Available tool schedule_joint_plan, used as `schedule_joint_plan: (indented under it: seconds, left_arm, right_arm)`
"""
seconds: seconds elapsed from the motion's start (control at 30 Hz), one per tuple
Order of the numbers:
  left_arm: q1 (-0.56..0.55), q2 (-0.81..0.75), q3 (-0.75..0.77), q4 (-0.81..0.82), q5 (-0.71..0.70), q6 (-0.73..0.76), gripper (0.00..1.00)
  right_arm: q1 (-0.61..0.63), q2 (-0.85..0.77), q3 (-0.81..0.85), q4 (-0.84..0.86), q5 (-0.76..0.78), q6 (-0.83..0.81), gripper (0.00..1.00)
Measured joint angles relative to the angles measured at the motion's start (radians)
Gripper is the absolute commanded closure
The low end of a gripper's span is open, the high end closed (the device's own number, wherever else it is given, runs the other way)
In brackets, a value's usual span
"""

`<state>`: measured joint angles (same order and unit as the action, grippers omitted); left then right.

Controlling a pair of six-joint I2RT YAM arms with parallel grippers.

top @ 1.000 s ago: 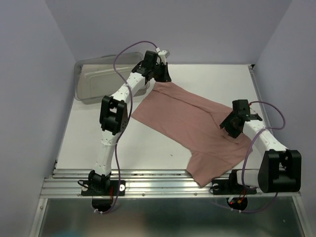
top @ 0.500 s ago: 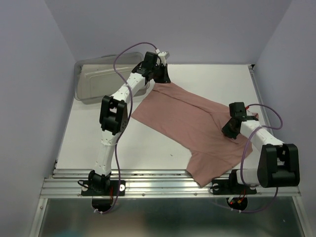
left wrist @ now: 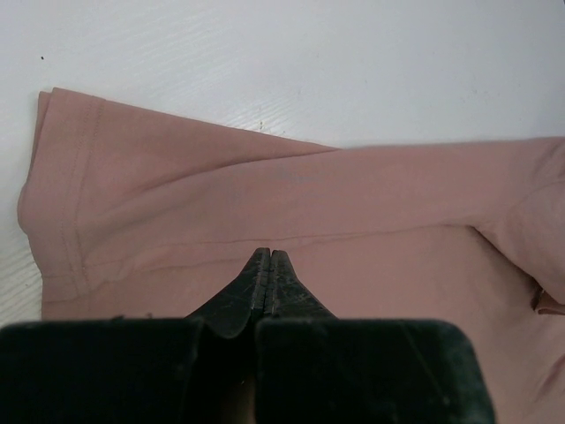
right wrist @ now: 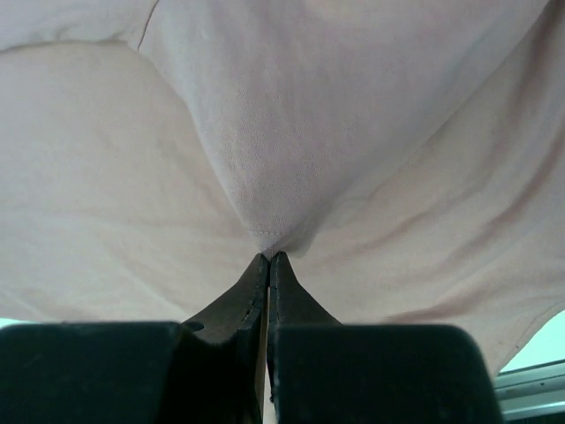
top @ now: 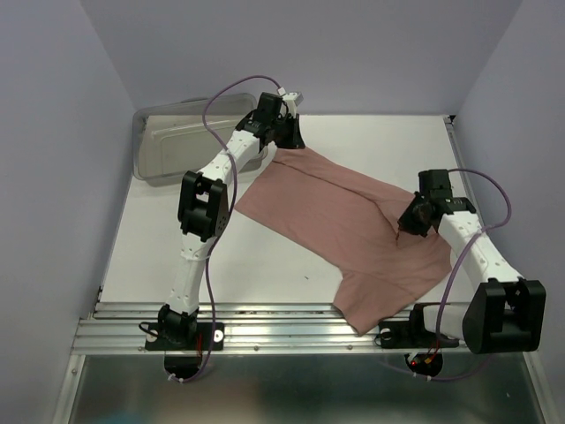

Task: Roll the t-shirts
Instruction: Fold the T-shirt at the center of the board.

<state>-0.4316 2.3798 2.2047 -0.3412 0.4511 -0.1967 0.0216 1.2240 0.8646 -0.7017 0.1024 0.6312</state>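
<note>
Right gripper is finishing its bite: spread a second ago, its fingers are now pinching the t-shirt.

That dusty-pink t-shirt is lying flat and unrolled, running diagonally from the far middle of the table to the near right, its near end spilling over the rail. On the right wrist view, cloth is peaking up into the pressed-together tips, so a fold is being held. Left gripper is sitting at the far corner by the bottom hem, fingers pressed together above the fabric. We're looking at set-up, I'd say: straightening before rolling. The next move is calling for a gentle pull to flatten, without dragging the far corner loose. A clear grey bin is sitting far left, and pale lavender walls are closing in the cell.
</note>
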Motion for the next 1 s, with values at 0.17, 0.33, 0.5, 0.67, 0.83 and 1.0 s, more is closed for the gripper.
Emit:
schedule_joint_plan:
  seconds: [0.17, 0.33, 0.5, 0.67, 0.83, 1.0]
  left_arm:
    - [0.001, 0.000, 0.000, 0.000, 0.000, -0.002, 1.00]
    - [0.001, 0.000, 0.000, 0.000, 0.001, -0.003, 1.00]
    - [0.001, 0.000, 0.000, 0.000, 0.001, -0.003, 1.00]
    - [0.001, 0.000, 0.000, 0.000, 0.003, -0.006, 1.00]
    - [0.001, 0.003, -0.004, 0.002, 0.011, -0.014, 1.00]
    - [0.001, 0.014, -0.004, 0.008, 0.012, -0.022, 1.00]
  right_arm:
    - [0.000, 0.000, 0.037, -0.071, -0.034, -0.026, 0.99]
    - [0.000, 0.000, 0.067, -0.130, -0.055, -0.035, 0.99]
    - [0.000, 0.000, 0.077, -0.167, -0.066, -0.045, 0.98]
    - [0.000, 0.000, 0.073, -0.182, -0.106, -0.052, 0.93]
    - [0.006, 0.015, -0.007, -0.150, -0.163, -0.045, 0.59]
    - [0.007, 0.029, -0.016, -0.154, -0.124, -0.037, 0.49]
